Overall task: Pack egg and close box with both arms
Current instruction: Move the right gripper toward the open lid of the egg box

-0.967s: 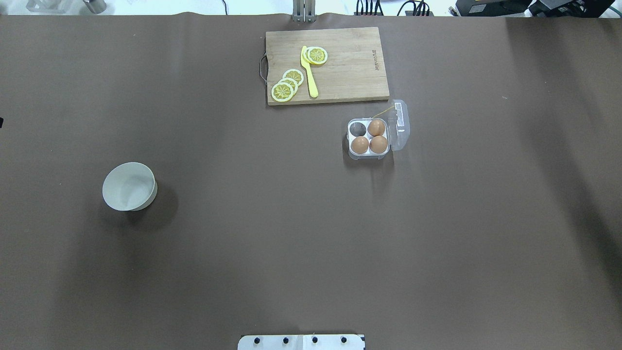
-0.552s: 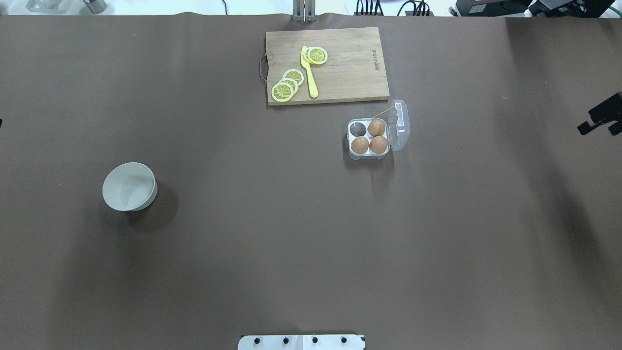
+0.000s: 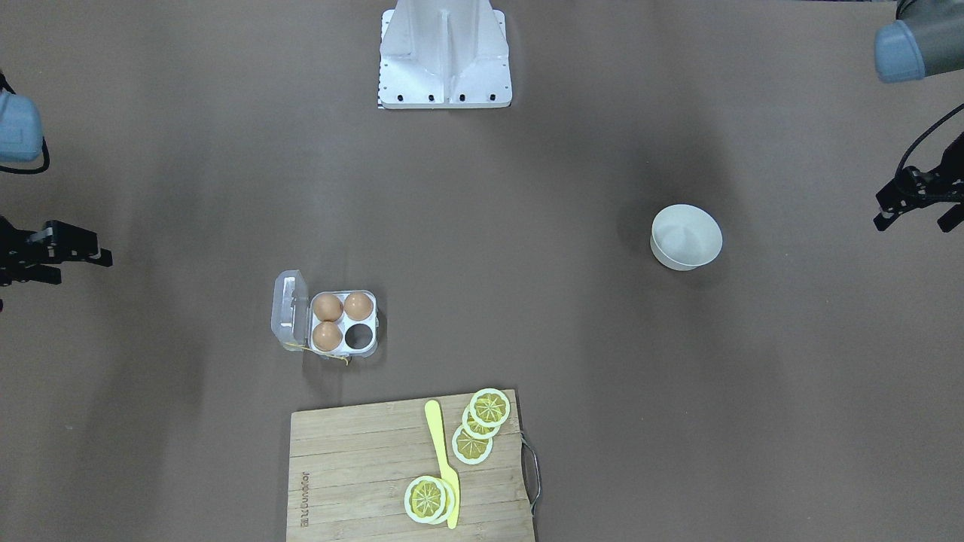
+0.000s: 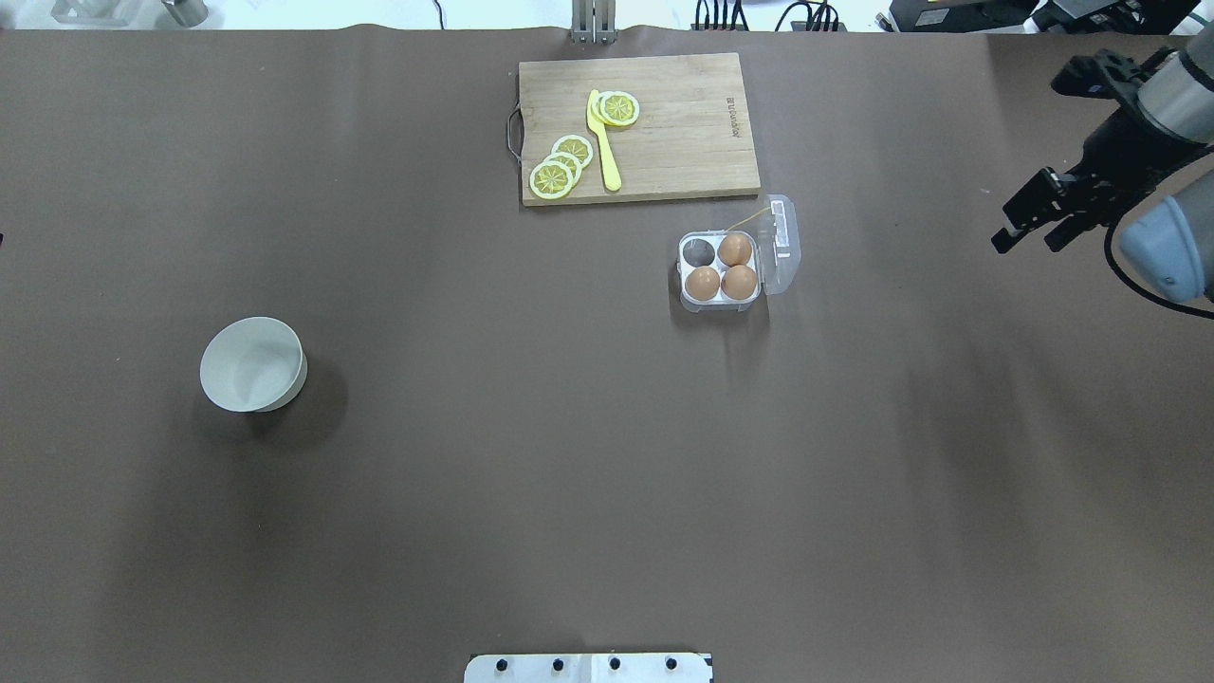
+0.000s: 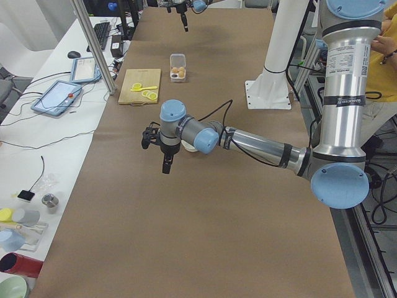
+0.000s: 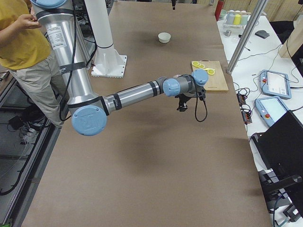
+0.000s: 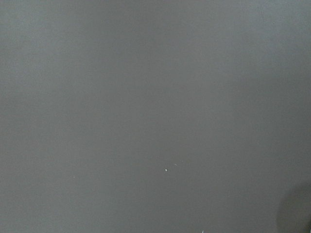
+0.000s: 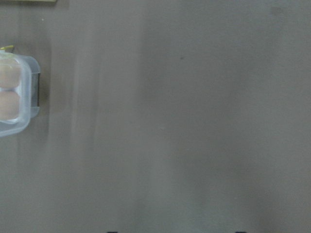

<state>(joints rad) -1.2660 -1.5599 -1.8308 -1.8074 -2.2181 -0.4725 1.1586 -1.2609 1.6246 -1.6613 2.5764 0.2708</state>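
Brand mark on the cutting board (letters too small to read)

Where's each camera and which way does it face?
Overhead: behind the robot, looking down at the small clear-plastic egg box; only the black right hand shows.
Front-facing: across the brown table, facing the robot; both hands at edges, left hand rightmost.
Exterior left: robot's left end; grey left arm near.
Exterior right: opposite end; right arm near.
Left wrist: down at bare table; no body.
Right wrist: down, box at left.
Overhead and front-facing share the box.
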